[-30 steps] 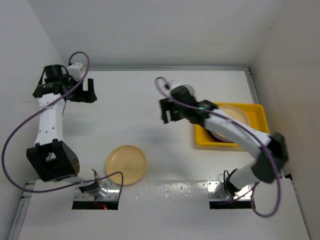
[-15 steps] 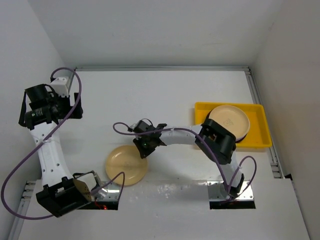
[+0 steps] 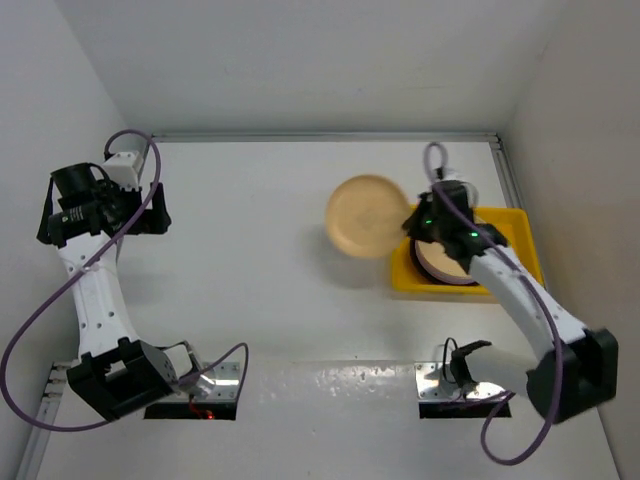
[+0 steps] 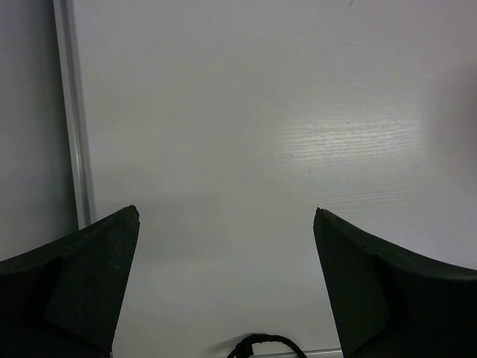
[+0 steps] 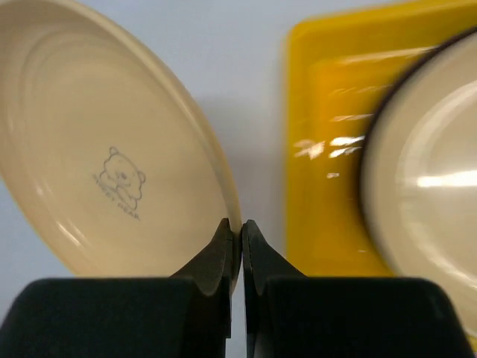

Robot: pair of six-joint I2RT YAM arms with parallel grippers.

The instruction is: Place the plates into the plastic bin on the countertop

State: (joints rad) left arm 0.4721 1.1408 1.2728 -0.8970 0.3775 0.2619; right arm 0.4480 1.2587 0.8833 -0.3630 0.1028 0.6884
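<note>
My right gripper [image 5: 241, 224] is shut on the rim of a tan-yellow plate [image 5: 104, 142] with a small bear print, and holds it above the countertop [image 3: 260, 260]. From above, that plate [image 3: 367, 215] hangs just left of the yellow plastic bin [image 3: 522, 225], with the right gripper [image 3: 410, 222] at its right edge. Inside the bin [image 5: 320, 171] lies a stack of plates [image 3: 445, 260]; its top plate [image 5: 425, 186] is cream. My left gripper [image 3: 150, 205] is far off at the left, open over bare white surface, its dark fingertips [image 4: 104, 253] wide apart with nothing between them.
A metal rail [image 4: 74, 112] runs along the countertop's left edge, close to the left gripper. Grey walls close in the back and both sides. A black cable loop [image 4: 257, 344] shows at the bottom of the left wrist view.
The right gripper closed on the tan-yellow plate at the front of the countertop and carried it up and right to beside the bin. The left arm moved a short way left.
</note>
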